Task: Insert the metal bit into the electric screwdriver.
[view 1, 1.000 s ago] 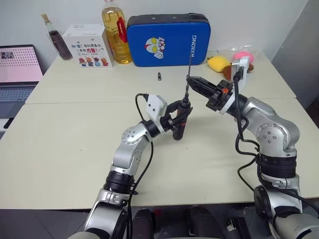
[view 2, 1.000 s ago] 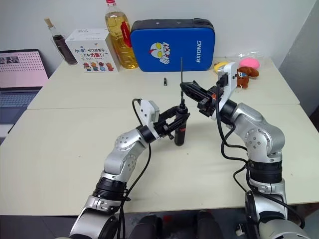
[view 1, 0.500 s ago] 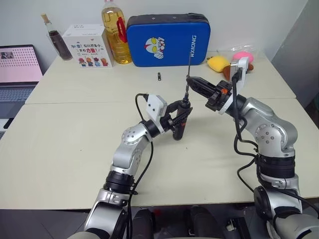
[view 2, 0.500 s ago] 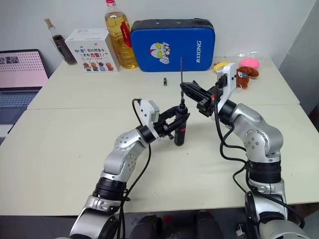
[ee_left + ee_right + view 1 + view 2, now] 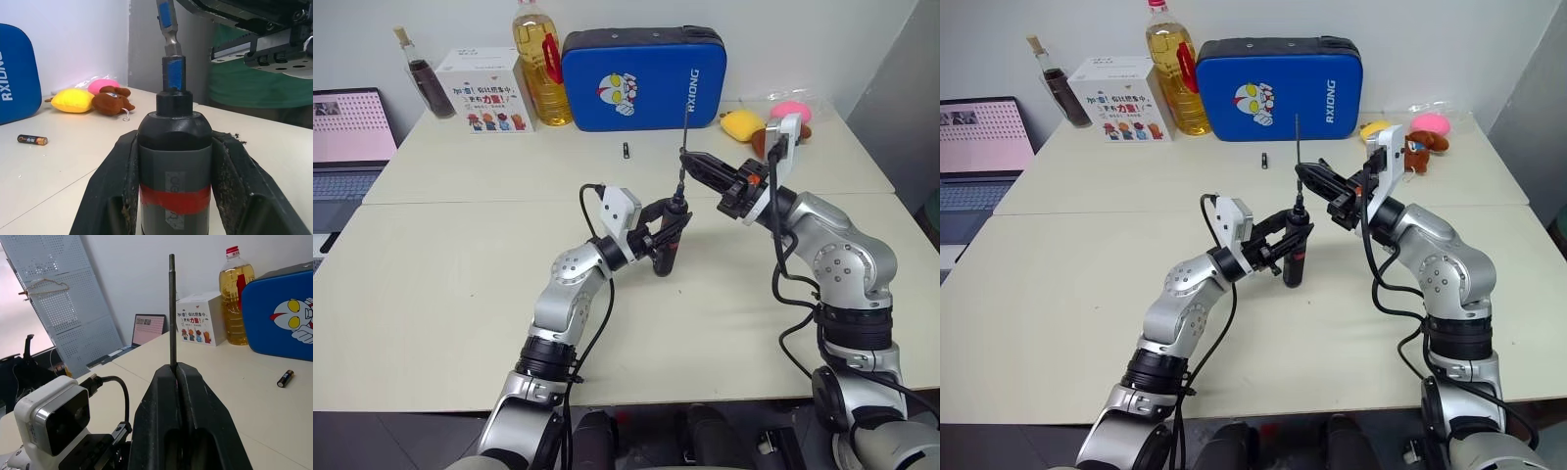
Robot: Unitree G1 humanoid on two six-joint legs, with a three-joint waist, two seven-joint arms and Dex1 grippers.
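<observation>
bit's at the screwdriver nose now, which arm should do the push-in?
Right, probably. The right gripper pinches the metal bit upright over the nose of the electric screwdriver; lowering it seats the bit. The left gripper just clamps the body.

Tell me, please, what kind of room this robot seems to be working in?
Probably an office or lab used as a test space: pale tables pushed together, an open laptop at one edge, and a white pegboard panel against the wall.
</observation>
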